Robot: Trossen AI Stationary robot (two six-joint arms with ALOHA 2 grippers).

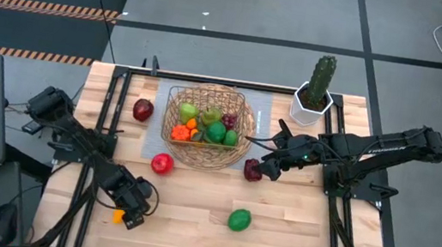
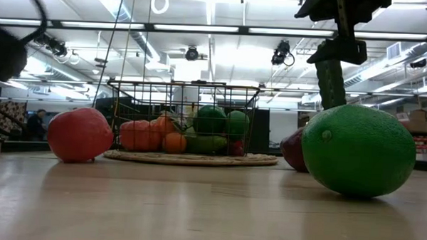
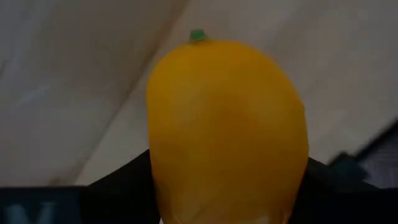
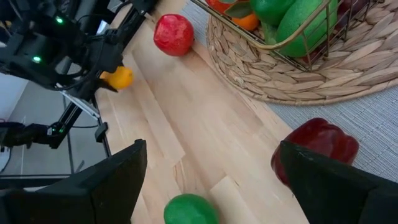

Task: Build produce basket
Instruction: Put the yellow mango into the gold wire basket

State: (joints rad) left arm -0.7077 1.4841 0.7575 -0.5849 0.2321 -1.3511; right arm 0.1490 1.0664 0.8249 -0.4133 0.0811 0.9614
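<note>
Left gripper low; right gripper open.

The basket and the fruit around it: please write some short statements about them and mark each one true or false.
1. The basket already holds several fruits. True.
2. The green fruit lies inside the basket. False: it lies on bare wood, nearer the table's front edge.
3. The left pincer is at a yellow fruit near the table's front left. True.
4. The cactus stands in the basket. False: it stands in a white pot beside it.
5. The right pincer is open around a dark red fruit by the basket. True.
</note>
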